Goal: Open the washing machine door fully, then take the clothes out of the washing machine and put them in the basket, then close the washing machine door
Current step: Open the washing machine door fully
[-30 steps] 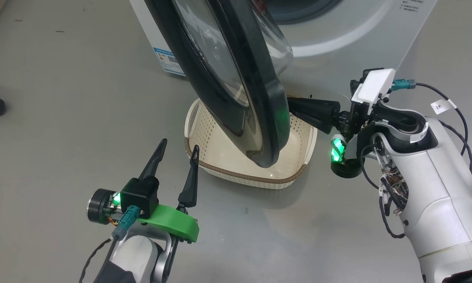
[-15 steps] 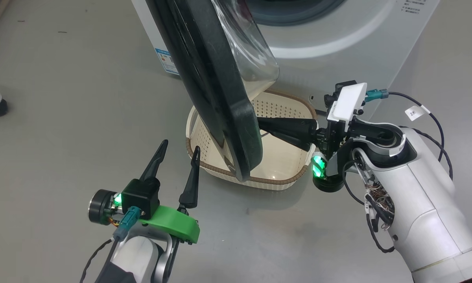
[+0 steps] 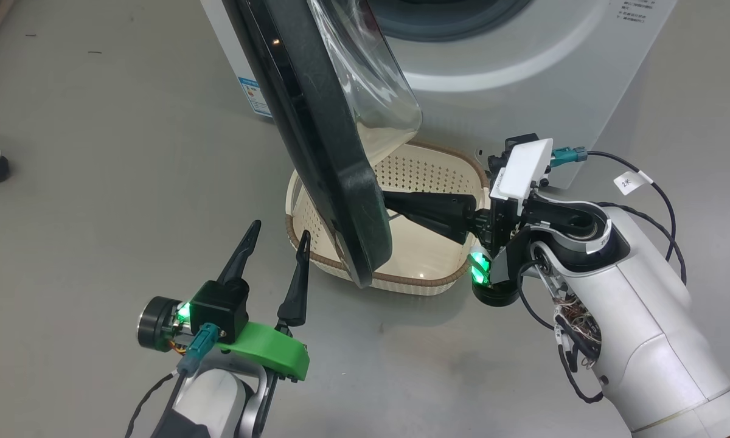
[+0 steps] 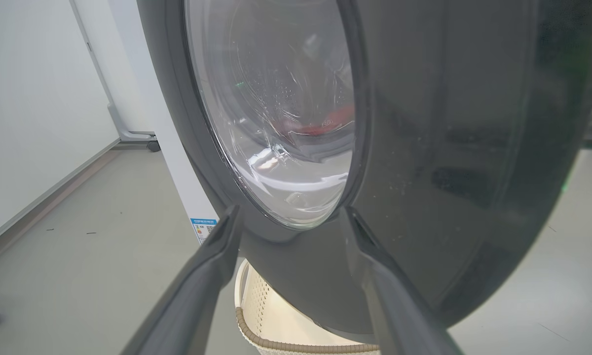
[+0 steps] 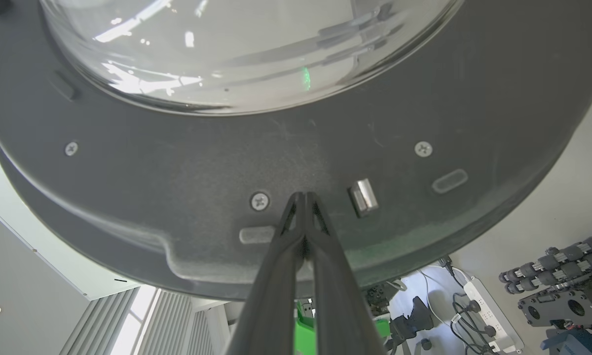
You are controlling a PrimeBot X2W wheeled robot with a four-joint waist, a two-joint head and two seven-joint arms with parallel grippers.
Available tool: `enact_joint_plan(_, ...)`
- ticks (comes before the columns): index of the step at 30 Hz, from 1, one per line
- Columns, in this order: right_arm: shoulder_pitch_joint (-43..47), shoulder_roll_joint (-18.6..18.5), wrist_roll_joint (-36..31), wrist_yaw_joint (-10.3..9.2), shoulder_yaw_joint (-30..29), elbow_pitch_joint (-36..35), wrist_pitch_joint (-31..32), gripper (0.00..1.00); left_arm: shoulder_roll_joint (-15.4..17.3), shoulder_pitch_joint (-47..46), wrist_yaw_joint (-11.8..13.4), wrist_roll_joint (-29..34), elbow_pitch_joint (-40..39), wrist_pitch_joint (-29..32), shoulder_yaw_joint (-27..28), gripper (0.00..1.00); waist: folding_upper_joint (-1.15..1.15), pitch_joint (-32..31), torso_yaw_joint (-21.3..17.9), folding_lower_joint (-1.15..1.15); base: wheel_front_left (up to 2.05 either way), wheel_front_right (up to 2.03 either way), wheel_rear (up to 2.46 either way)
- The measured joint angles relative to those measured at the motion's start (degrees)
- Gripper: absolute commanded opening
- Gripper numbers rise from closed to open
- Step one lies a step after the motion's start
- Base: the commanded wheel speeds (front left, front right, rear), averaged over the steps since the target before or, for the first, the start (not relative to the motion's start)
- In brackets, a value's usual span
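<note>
Right gripper (image 5: 303, 197): fingers pressed together, nothing between them. Tips rest against the matte inner face of the washing machine door (image 3: 316, 121), on the black rim below the glass bowl (image 5: 237, 49). In the right wrist view a metal latch tab (image 5: 364, 197) sits just right of the tips and a cross-head screw (image 5: 259, 201) just left.

Left gripper (image 3: 280, 229): fingers spread apart, holding nothing, hanging over the grey floor (image 3: 97, 182). The door's glossy outer face stands close ahead of its fingertips, apart from them.

Door: swung out from the washing machine (image 3: 523, 79) and seen edge-on from the head camera, between the two grippers.

Basket (image 3: 426, 176): on the floor against the washer's front, directly beneath the right gripper's fingers and the door's lower edge. It lies just beyond the left gripper's right finger.

Clothes (image 4: 320, 125): a patch of red fabric seen through the door glass ahead of the left gripper, low in the drum. It carries a trace of white lettering, too small to read.

Writing:
- Blue label sticker (image 3: 254, 97) on the washer's side, print illegible.
- Small grey print (image 3: 639, 9) on the washer's front, illegible.
- White tag (image 3: 628, 180) on the right arm's cable, appears to read "2K".
</note>
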Motion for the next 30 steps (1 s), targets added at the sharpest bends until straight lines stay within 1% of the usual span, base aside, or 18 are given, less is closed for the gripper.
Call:
enact_joint_plan(5, 0.0, 0.0, -1.1, 0.0, -0.1, 0.0, -1.2, 0.0, 0.0, 0.3, 0.0, 0.1, 0.2, 0.0, 0.5, 1.0, 0.0, -0.3, -0.3, 0.0, 0.0, 0.0, 0.0)
enact_joint_plan(8, 0.1, 0.1, -3.5, 0.08, 0.0, 0.0, -2.6, 0.0, 0.0, 0.5, 0.0, 0.5, 0.5, 0.0, 1.6, 1.0, 0.0, -0.8, -0.6, 0.0, 0.0, 0.0, 0.0)
enact_joint_plan(9, 0.1, -0.3, -4.6, 0.55, 0.0, -0.1, -3.3, 0.0, 0.0, 0.5, 0.0, 0.5, 0.6, 0.0, 1.8, 1.0, 0.0, -1.0, -0.8, 0.0, 0.0, 0.0, 0.0)
enact_joint_plan(11, 0.1, -1.5, -7.7, 2.35, 0.2, -0.5, -5.3, 0.0, 0.0, 0.5, 0.0, 0.5, 0.7, 0.0, 2.1, 1.0, 0.0, -1.5, -1.0, 0.0, 0.0, 0.0, 0.0)
enact_joint_plan(14, 0.1, -4.8, -12.7, 5.26, 0.6, -1.3, -8.4, 0.0, 0.0, 0.5, 0.0, 0.6, 0.9, 0.0, 2.2, 1.0, 0.0, -2.4, -1.5, 0.0, 0.0, 0.0, 0.0)
enact_joint_plan(19, 0.1, -12.1, -27.4, 11.51, 5.2, -3.2, -14.4, 0.0, 0.0, 0.6, 0.0, 1.0, 1.3, 0.0, 3.4, 1.0, 0.0, -4.0, -2.5, 0.0, 0.0, 0.0, 0.0)
enact_joint_plan(20, 0.2, -13.3, -30.4, 12.58, 6.1, -3.4, -15.7, 0.0, 0.0, 0.6, 0.0, 1.0, 1.3, 0.0, 3.8, 1.0, 0.0, -4.4, -2.7, 0.0, 0.0, 0.0, 0.0)
enact_joint_plan(22, 0.7, -15.3, -35.1, 13.9, 6.7, -3.8, -18.9, 0.0, 0.1, 0.9, 0.0, 1.1, 1.5, 0.0, 4.4, 1.0, 0.0, -5.1, -3.2, 0.0, 0.0, 0.0, 0.0)
enact_joint_plan(23, 1.1, -16.2, -37.4, 14.23, 7.1, -3.9, -20.5, 0.0, 0.1, 1.1, 0.0, 1.2, 1.5, 0.0, 4.7, 1.0, 0.0, -5.5, -3.5, 0.0, 0.0, 0.0, 0.0)
enact_joint_plan(26, 3.0, -18.9, -44.2, 14.16, 7.9, -4.4, -26.1, 0.0, 0.1, 1.8, 0.0, 1.6, 1.8, 0.0, 5.3, 1.0, 0.0, -6.6, -4.3, 0.0, 0.0, 0.0, 0.0)
enact_joint_plan(29, 5.2, -19.6, -47.5, 13.72, 6.8, -5.0, -32.2, 0.0, 0.1, 1.8, 0.0, 2.5, 1.9, 0.0, 6.0, 1.0, 0.0, -7.7, -5.1, 0.0, 0.0, 0.0, 0.0)
enact_joint_plan(30, 5.2, -19.6, -47.5, 13.72, 6.8, -5.0, -32.2, 0.0, 0.1, 1.8, 0.0, 2.5, 1.9, 0.0, 6.0, 1.0, 0.0, -7.7, -5.1, 0.0, 0.0, 0.0, 0.0)
